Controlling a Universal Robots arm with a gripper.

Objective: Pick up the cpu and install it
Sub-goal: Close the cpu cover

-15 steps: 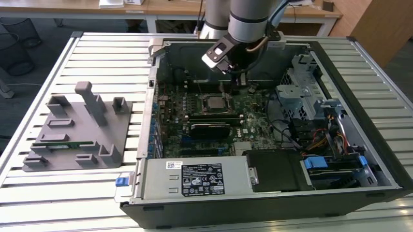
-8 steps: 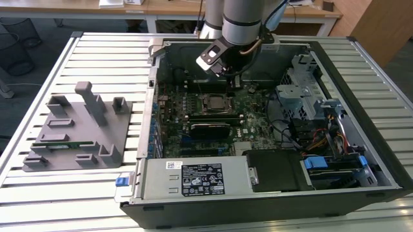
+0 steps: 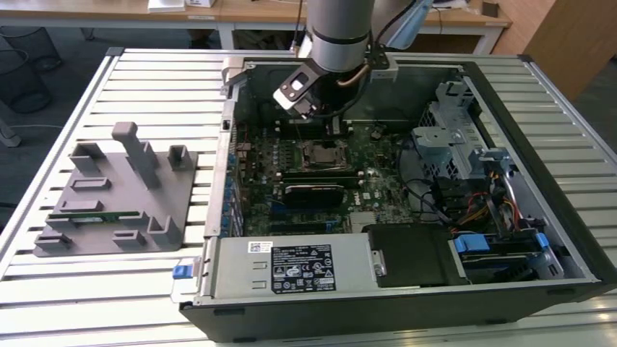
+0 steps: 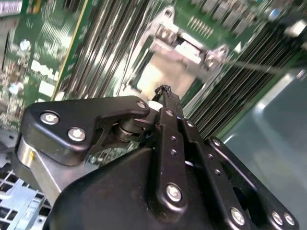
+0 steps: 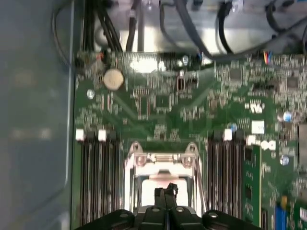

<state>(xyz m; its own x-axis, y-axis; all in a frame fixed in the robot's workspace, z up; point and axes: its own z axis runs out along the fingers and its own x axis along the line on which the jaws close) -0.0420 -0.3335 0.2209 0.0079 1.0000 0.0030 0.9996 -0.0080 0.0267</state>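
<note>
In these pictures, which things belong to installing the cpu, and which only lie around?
Job in hand: gripper, jaws together, above the socket; motherboard carrying that socket; pale square inside it, possibly the cpu.

Lying about: grey tray; memory stick on it; power supply; drive cage.

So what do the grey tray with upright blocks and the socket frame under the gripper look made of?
Grey tray with upright blocks: looks like matte moulded plastic, uniform dull grey, no glare. Silvery socket frame: probably bare metal, bright and reflective, with screw heads at its corners. The black gripper hangs above it.
</note>
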